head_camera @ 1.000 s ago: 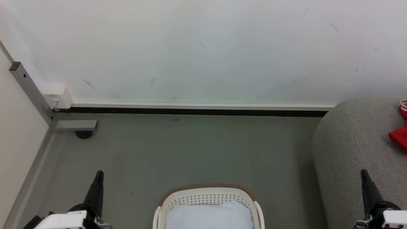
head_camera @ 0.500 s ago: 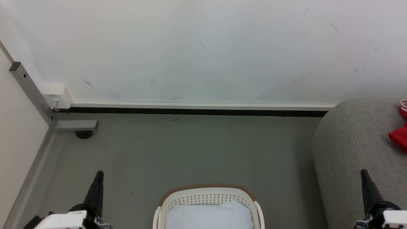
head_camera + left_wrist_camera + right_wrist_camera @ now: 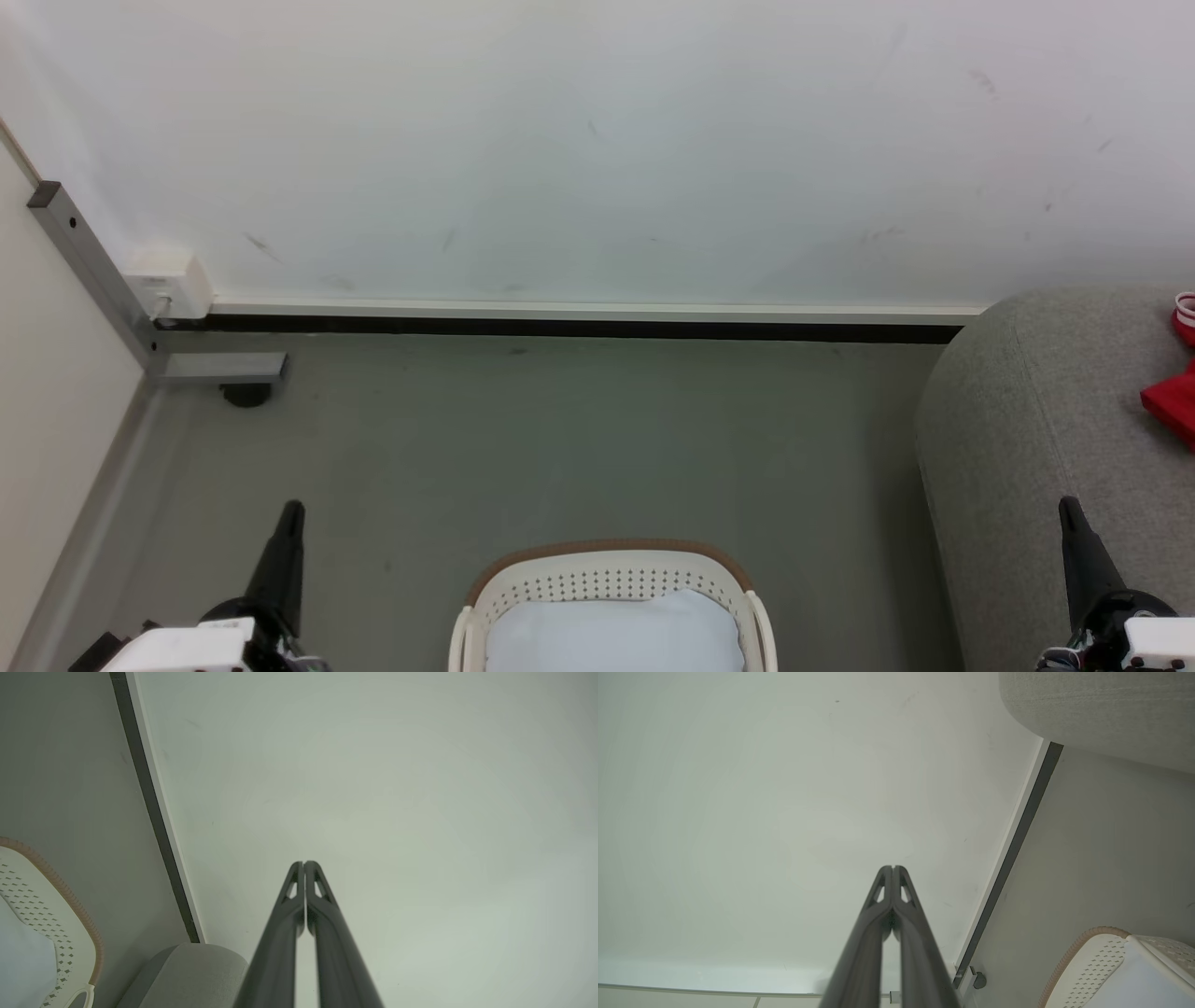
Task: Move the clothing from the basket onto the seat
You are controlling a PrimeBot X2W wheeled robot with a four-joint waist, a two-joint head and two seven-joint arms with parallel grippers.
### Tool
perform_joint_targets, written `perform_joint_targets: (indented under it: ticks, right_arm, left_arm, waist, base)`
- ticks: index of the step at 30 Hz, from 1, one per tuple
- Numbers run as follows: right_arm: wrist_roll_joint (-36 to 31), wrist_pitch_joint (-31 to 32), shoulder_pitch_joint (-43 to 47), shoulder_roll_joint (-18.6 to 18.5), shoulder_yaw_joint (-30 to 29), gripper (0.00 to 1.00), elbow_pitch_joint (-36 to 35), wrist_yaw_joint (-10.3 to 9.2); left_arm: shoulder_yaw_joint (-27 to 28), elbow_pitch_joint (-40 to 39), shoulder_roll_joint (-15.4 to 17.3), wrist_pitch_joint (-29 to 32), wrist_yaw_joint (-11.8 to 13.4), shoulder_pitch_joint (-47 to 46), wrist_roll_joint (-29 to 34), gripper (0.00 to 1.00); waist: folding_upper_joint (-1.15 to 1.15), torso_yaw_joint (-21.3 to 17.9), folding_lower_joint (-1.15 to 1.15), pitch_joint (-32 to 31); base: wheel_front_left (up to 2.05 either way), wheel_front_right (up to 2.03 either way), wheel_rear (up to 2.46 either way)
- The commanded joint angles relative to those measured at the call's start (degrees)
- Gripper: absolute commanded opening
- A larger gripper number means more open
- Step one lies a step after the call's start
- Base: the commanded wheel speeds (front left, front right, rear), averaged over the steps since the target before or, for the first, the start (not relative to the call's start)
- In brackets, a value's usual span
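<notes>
The red fabric jersey [image 3: 1173, 401] with a white-striped edge lies on the rounded grey woven-fabric sofa [image 3: 1018, 420], ahead of the right pincer [image 3: 1067, 505] and a little to its right. The picture's border cuts the jersey off, so how far it spreads cannot be told. The sofa's curved end bulges toward the open floor on that pincer's inner side, and the right wrist view shows it apart from the fingers.

Between the two pincers, nearer than their tips, the rounded cream-white perforated plastic basket [image 3: 607, 560] with a brown rim band stands on the floor. It holds a plain pale white garment [image 3: 611, 635]. The left pincer [image 3: 292, 510] is well apart from the basket's rim. Ahead of it, bare grey floor [image 3: 560, 439] runs to the black skirting strip [image 3: 560, 328] and the white wall [image 3: 597, 140]. Ahead on its outer side stand a grey metal post [image 3: 89, 266] with a foot and a small white box [image 3: 170, 280].

Both pincers are pressed fully together, fingertips meeting, holding nothing.
</notes>
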Motion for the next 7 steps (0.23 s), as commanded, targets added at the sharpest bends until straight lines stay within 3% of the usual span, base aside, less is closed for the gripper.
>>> perform_joint_targets:
  ticks: [1, 7]
  right_arm:
    - [0.1, 0.2, -0.7, -0.4, -0.2, 0.00, -0.3, -0.12]
    - [0.1, 0.2, -0.7, -0.4, -0.2, 0.00, -0.3, -0.12]
  left_arm:
    - [0.2, -0.1, 0.1, 0.2, -0.2, -0.5, -0.7, 0.00]
    - [0.2, -0.1, 0.1, 0.2, -0.2, -0.5, -0.7, 0.00]
  waist:
    - [0.00, 0.0, 0.00, 0.0]
    - [0.00, 0.0, 0.00, 0.0]
  base:
    - [0.00, 0.00, 0.00]
    - [0.00, 0.00, 0.00]
